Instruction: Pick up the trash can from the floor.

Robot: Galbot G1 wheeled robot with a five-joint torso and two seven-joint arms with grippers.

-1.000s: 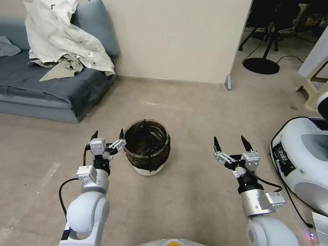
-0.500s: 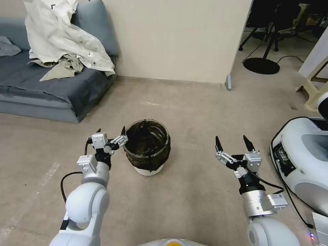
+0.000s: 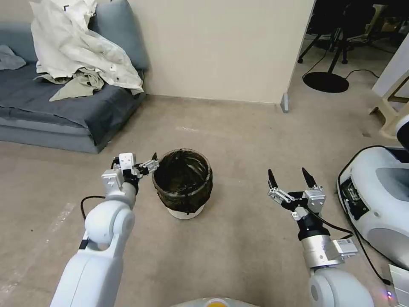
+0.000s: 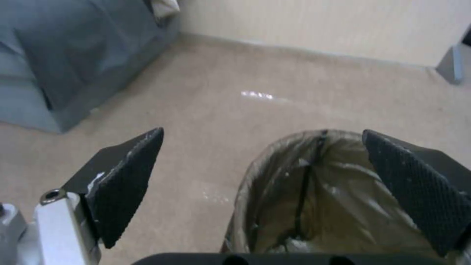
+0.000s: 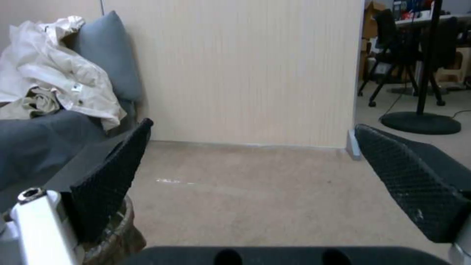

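At the left rim of the small round white plastic trash can [image 3: 182, 183], on the floor [image 3: 238, 140], my left gripper [image 4: 275, 176] is spread, nothing grasped; my right gripper [image 3: 289, 179] waits, apart.

Head cam looks down from above; both wrist cams sit low, facing the wall; all share the trash can [image 3: 183, 181] and floor [image 3: 238, 140].
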